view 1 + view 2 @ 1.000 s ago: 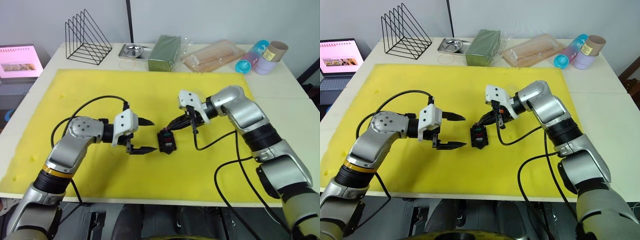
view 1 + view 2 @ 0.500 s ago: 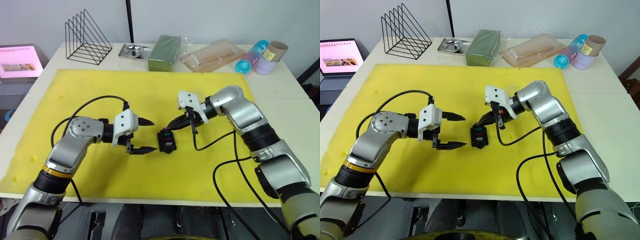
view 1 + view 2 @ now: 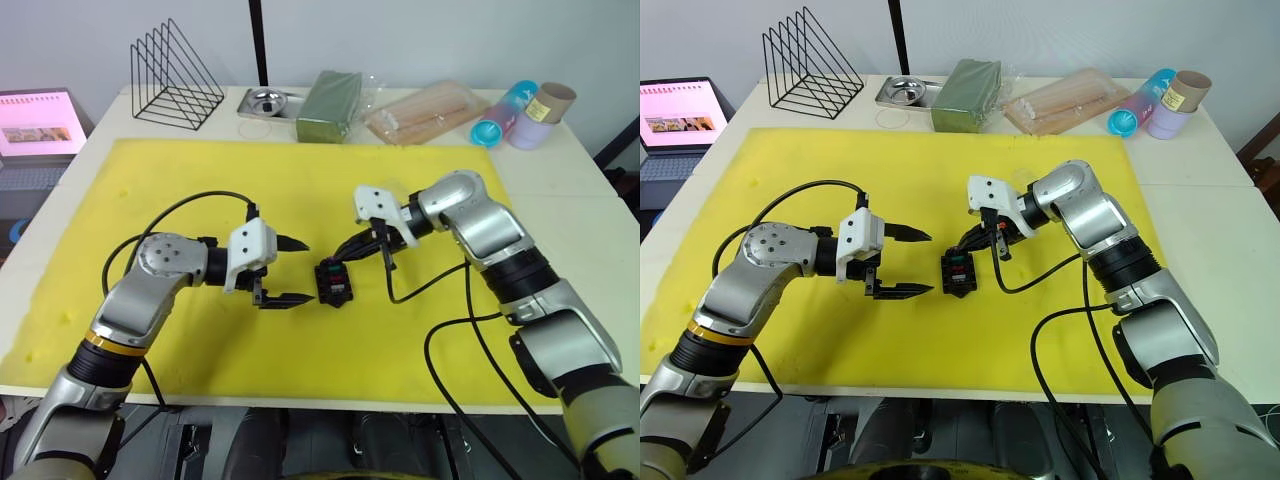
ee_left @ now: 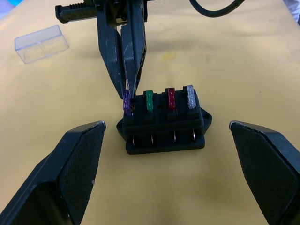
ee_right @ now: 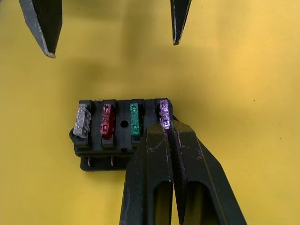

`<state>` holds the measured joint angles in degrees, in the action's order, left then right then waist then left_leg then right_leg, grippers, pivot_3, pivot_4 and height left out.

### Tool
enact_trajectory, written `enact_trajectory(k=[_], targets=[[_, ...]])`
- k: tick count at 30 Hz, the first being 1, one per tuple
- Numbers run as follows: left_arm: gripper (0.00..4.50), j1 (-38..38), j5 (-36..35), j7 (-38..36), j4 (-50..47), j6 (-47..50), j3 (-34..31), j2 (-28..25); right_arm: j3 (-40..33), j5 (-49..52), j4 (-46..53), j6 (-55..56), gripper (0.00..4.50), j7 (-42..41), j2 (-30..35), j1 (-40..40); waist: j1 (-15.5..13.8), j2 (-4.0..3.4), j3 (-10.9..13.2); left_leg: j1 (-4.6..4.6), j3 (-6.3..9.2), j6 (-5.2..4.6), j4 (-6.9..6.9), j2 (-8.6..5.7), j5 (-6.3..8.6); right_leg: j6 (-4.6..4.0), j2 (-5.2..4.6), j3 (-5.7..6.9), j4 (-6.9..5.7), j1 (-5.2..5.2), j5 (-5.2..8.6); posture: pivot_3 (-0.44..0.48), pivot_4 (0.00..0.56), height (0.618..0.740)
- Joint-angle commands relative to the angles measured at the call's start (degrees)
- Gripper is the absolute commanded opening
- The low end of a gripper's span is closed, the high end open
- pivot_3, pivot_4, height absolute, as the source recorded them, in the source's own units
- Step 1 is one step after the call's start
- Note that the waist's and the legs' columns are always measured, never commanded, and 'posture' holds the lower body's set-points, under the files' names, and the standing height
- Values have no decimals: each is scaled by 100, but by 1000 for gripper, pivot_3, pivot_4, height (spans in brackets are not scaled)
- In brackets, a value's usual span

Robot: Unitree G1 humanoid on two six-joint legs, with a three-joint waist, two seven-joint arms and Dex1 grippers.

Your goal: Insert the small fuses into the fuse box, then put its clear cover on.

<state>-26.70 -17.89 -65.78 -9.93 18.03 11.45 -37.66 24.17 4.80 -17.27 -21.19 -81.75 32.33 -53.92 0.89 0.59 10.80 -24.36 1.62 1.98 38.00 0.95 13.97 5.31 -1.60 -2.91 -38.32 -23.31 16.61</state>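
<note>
1. The purple fuse (image 5: 164, 108) is pinched by the right gripper (image 5: 167, 125) at the end slot of the fuse box (image 4: 164, 123) on the yellow mat (image 3: 420, 180).
2. The left gripper (image 3: 290, 270) is held wide apart beside the box.
3. The clear cover (image 4: 41, 43) lies apart on the mat.

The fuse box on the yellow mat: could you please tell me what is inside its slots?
The fuse box holds the grey fuse, red fuse, green fuse and purple fuse. The right pincer covers the purple fuse's base, so its seating is hidden.
</note>
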Motion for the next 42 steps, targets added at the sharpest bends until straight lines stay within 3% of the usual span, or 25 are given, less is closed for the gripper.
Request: enact_trajectory(k=[1,8,26,42], targets=[[4500,-58,-4,44,-211,-57,-73,4,122,-210,-56,85,18,-31,27,9,0,0,0,0,0,0,0,0,0,0,0,0,0,0,0,0,150,740],[4500,-60,-18,59,-236,-20,-78,11,164,-395,-64,156,18,-94,54,44,-1,0,-1,4,-1,0,0,0,0,0,0,0,0,5,0,0,150,740],[4500,-53,-11,78,-221,-52,-57,29,-210,266,172,-945,18,-286,-49,-496,-3,-1,0,5,1,0,0,0,0,0,0,0,0,5,0,0,150,740],[4500,-37,-5,110,-245,-43,-66,36,6,27,120,-560,18,-298,-7,-387,2,-1,0,5,1,0,0,0,0,0,0,0,0,5,0,0,150,740]])
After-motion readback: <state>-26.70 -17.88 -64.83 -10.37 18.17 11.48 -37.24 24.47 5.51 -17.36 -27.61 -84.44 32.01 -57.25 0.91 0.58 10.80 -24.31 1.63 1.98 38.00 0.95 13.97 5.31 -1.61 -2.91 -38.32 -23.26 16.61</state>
